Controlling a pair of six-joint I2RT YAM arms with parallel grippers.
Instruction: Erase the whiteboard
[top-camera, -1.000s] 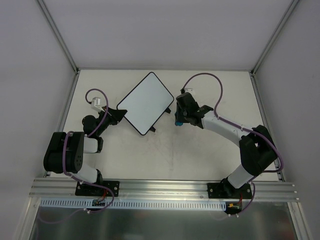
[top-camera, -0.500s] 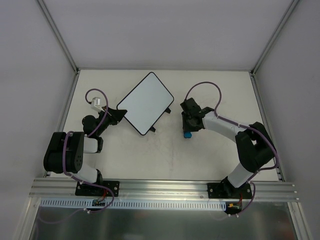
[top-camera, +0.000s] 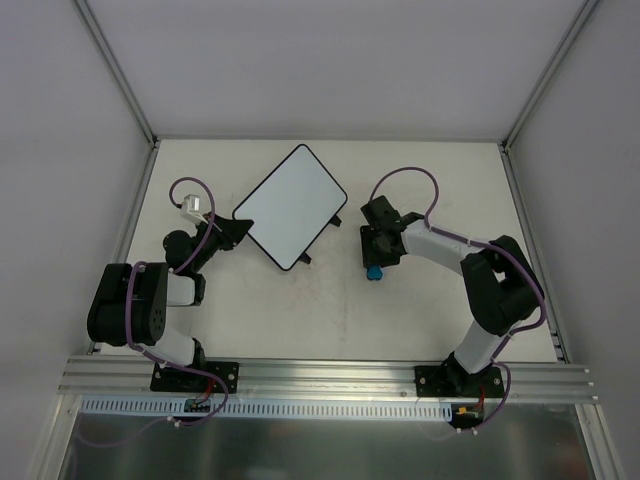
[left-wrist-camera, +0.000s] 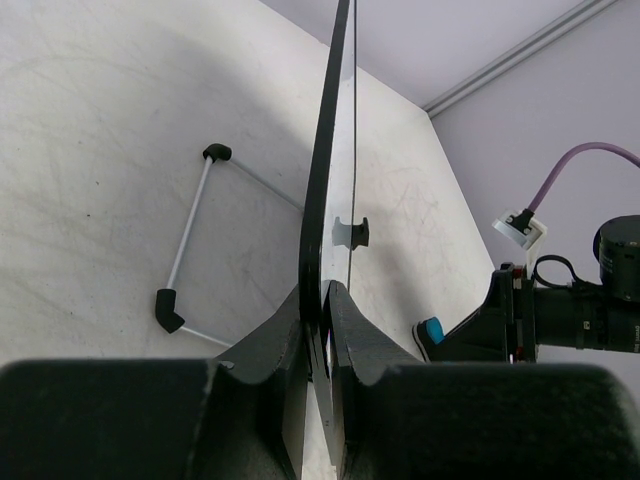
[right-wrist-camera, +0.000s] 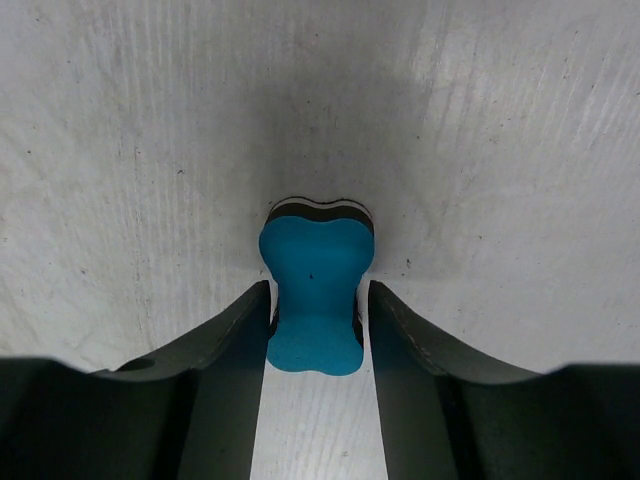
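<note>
While the left end effector (left-wrist-camera: 322, 300) is clamped shut on the whiteboard's (top-camera: 292, 205) near-left edge, the board's long axis runs near-left to far-right. The right end effector (right-wrist-camera: 318, 295), to the board's right, closely flanks the blue eraser (right-wrist-camera: 315, 265) on the surface (top-camera: 400, 320); whether it grips, I cannot tell.

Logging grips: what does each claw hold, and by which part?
The left claw clamps the whiteboard by its edge. The eraser sits on the table between the fingers of the right claw; whether gripped is unclear.

Glossy smooth whiteboard (top-camera: 292, 205), matt scuffed table (top-camera: 420, 300), matt blue foam-like eraser (right-wrist-camera: 315, 300), brushed metal rail (top-camera: 320, 372)
</note>
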